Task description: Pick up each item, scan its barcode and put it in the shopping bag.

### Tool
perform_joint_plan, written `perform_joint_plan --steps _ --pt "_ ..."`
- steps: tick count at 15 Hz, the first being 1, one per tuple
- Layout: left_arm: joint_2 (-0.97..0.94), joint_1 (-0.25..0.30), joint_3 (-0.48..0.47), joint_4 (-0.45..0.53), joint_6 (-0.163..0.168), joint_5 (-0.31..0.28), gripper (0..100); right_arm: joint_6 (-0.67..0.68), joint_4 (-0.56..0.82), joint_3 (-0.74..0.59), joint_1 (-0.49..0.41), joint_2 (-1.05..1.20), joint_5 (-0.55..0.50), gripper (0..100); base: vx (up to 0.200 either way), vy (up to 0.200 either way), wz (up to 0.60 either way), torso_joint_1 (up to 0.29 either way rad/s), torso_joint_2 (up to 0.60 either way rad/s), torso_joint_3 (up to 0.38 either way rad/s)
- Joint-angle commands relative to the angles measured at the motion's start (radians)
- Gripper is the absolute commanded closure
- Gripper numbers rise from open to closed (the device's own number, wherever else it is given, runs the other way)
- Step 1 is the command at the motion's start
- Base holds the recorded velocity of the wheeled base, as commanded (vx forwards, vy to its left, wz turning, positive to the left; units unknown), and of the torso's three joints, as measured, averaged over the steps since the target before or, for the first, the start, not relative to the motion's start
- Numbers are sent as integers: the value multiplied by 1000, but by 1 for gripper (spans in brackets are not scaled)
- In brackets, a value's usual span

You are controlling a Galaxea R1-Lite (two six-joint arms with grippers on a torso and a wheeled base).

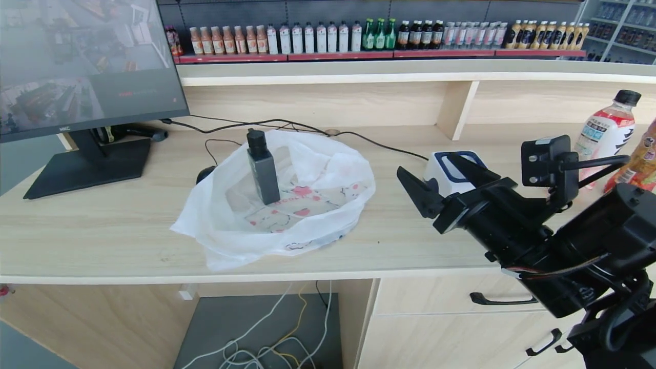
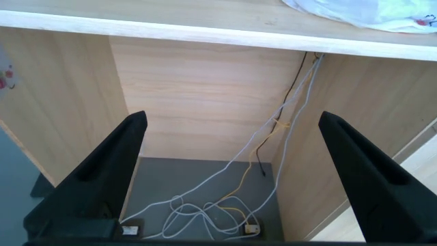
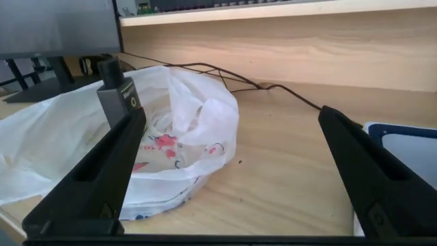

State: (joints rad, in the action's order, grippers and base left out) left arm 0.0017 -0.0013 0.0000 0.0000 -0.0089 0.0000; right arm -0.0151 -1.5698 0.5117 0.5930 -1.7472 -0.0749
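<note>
right gripper (image 1: 428, 166) hovering over the counter's (image 1: 102, 230) right half, beside the scanner (image 3: 403, 154), fingers wide apart and holding nothing - probably freed for the next pick. dark bottle (image 1: 262, 169) standing upright inside the shopping bag (image 1: 307, 225) mid-counter (looks bagged). two drink bottles (image 1: 605, 133) waiting at the right edge. left gripper (image 2: 232, 123) hanging above and in front of the front edge, fingers apart - parked out of the way.
</note>
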Motion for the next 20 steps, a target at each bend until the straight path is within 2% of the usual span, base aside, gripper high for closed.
perform_joint_plan --steps 1,18,20 --pt "0 0 0 0 0 0 0 0 -1 -9 1 11 0 0 0 -200 0 -2 2 2" --pt "0 0 0 0 -3 0 0 0 -1 -108 1 81 1 0 0 -200 0 2 3 3" --pt "0 0 0 0 -3 0 0 0 -1 -119 7 84 1 0 0 0 0 0 0 0"
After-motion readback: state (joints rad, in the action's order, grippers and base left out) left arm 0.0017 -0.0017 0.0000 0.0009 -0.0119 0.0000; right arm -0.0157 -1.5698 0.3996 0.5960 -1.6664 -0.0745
